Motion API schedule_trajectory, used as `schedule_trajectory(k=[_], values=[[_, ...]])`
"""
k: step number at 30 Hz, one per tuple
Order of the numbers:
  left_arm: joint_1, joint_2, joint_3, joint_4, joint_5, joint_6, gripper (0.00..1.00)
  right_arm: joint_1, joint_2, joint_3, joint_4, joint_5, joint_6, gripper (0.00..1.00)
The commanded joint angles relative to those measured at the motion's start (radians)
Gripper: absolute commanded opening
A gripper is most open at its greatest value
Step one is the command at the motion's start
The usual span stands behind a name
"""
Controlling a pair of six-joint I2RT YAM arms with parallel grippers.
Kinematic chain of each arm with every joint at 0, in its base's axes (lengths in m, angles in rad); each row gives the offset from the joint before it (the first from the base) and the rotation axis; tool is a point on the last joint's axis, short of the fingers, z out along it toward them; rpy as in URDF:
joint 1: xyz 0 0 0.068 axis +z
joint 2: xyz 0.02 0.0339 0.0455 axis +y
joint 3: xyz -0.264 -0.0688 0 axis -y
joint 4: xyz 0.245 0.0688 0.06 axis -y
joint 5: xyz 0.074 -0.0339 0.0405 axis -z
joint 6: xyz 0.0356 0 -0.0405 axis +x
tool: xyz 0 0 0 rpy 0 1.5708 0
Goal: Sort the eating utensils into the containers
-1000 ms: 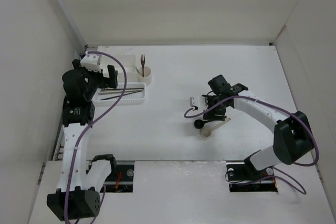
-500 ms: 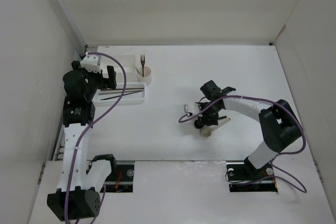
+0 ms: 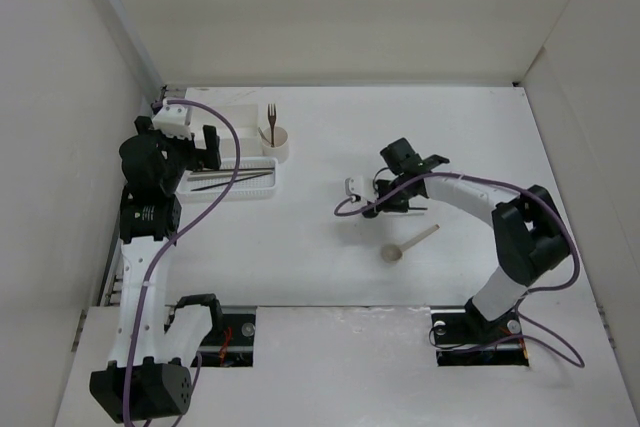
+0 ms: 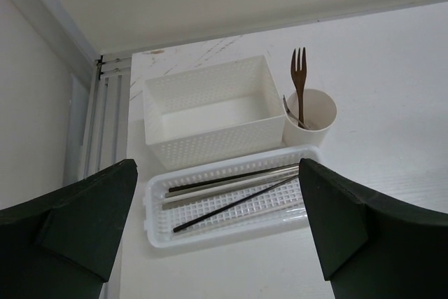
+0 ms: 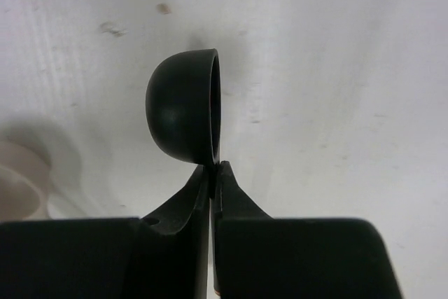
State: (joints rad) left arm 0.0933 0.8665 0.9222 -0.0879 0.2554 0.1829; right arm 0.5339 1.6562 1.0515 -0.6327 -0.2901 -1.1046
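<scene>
My right gripper [image 5: 215, 167] [image 3: 386, 199] is shut on the black spoon [image 5: 185, 113], pinching it just below the bowl; the bowl stands on edge above the bare table. The beige spoon [image 3: 406, 245] lies on the table a little nearer than this gripper, and its bowl [image 5: 17, 181] shows at the wrist view's left edge. My left gripper [image 4: 217, 194] [image 3: 196, 147] hangs open and holds nothing above the oblong slotted tray [image 4: 158, 232], where several chopsticks [image 4: 231, 184] lie. A brown fork [image 4: 299, 80] and a grey fork [image 4: 288, 106] stand in the round cup [image 4: 316, 118]. The rectangular box [image 4: 203, 138] holds nothing.
The tray [image 3: 262, 188], cup [image 3: 279, 147] and box [image 3: 240, 111] cluster at the table's back left, close to the left wall. High white walls stand on three sides. The right arm's purple cable [image 3: 352, 209] loops beside its gripper.
The right gripper has shut on the black spoon and moved it away from the beige spoon, toward the back left. The left arm has not moved.
</scene>
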Motion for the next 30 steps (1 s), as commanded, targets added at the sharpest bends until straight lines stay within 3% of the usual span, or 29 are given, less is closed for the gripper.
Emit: schedule_trajectory(k=[1, 3, 5, 6, 7, 10, 11, 13, 15, 18, 22, 25, 30], values=[[-0.001, -0.021, -0.003, 0.043, 0.033, 0.007, 1.0, -0.05, -0.024, 0.099, 0.135, -0.032, 0.081, 0.0], [-0.001, -0.021, 0.006, 0.043, 0.057, 0.018, 1.0, -0.071, -0.074, 0.134, 0.204, -0.052, 0.197, 0.0], [-0.001, -0.012, 0.015, 0.034, 0.125, 0.027, 1.0, -0.098, -0.125, 0.172, 0.376, -0.118, 0.323, 0.0], [-0.001, -0.012, 0.015, 0.034, 0.157, 0.038, 1.0, -0.098, -0.181, 0.173, 0.459, -0.136, 0.498, 0.0], [-0.001, -0.012, 0.024, 0.034, 0.195, 0.038, 1.0, -0.11, -0.206, 0.173, 0.658, -0.159, 0.603, 0.0], [-0.001, -0.012, 0.035, 0.034, 0.443, 0.071, 1.0, -0.101, -0.239, 0.159, 0.957, -0.265, 0.974, 0.0], [-0.001, -0.012, 0.046, 0.019, 0.654, 0.095, 1.0, -0.092, -0.239, 0.159, 1.119, -0.317, 1.056, 0.0], [-0.001, -0.003, 0.06, 0.007, 0.857, 0.116, 1.0, -0.072, -0.175, 0.191, 1.27, -0.403, 1.286, 0.0], [-0.013, 0.006, 0.046, 0.11, 1.007, -0.018, 1.0, -0.03, -0.132, 0.191, 1.563, -0.44, 1.443, 0.0], [-0.05, 0.031, 0.056, 0.155, 1.012, -0.065, 1.0, 0.059, -0.038, 0.174, 1.902, -0.388, 1.653, 0.0], [-0.081, 0.055, 0.056, 0.25, 1.015, -0.181, 1.0, 0.179, 0.1, 0.304, 1.998, -0.379, 1.681, 0.0], [-0.092, 0.085, 0.066, 0.251, 0.971, -0.212, 1.0, 0.215, 0.194, 0.344, 2.173, -0.345, 1.802, 0.0], [-0.092, 0.094, 0.092, 0.159, 0.793, -0.1, 1.0, 0.236, 0.274, 0.419, 2.233, -0.34, 1.919, 0.0]])
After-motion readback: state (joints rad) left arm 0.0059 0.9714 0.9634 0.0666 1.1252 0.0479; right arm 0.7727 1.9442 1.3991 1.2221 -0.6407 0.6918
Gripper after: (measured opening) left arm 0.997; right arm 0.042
